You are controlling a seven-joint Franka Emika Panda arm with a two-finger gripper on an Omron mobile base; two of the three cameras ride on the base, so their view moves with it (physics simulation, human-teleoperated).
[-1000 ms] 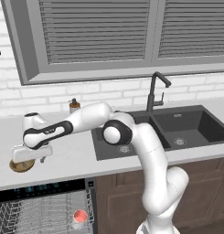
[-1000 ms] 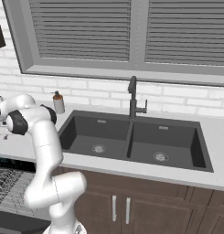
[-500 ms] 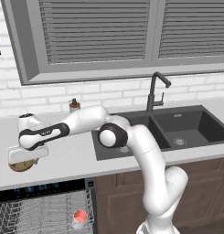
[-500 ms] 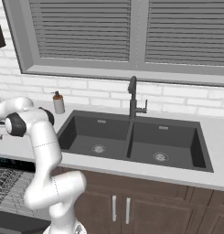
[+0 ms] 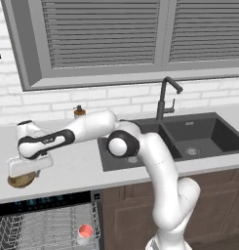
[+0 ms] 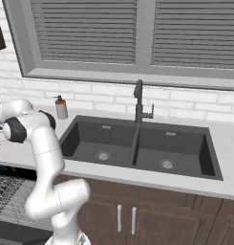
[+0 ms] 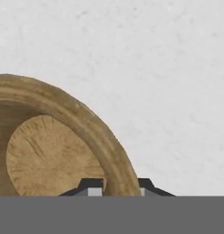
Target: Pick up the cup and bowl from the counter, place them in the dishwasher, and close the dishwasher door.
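My tool (image 7: 115, 186) straddles the bowl (image 7: 63, 151) rim (one finger inside, one outside), jaws narrow, grip unconfirmed

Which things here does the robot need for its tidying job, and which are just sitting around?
Needed for the job:
- bowl, its rim between the tool's fingertips
- cup, already in the dishwasher rack
- counter

Just sitting around:
- soap dispenser
- tap
- sink
- window blinds
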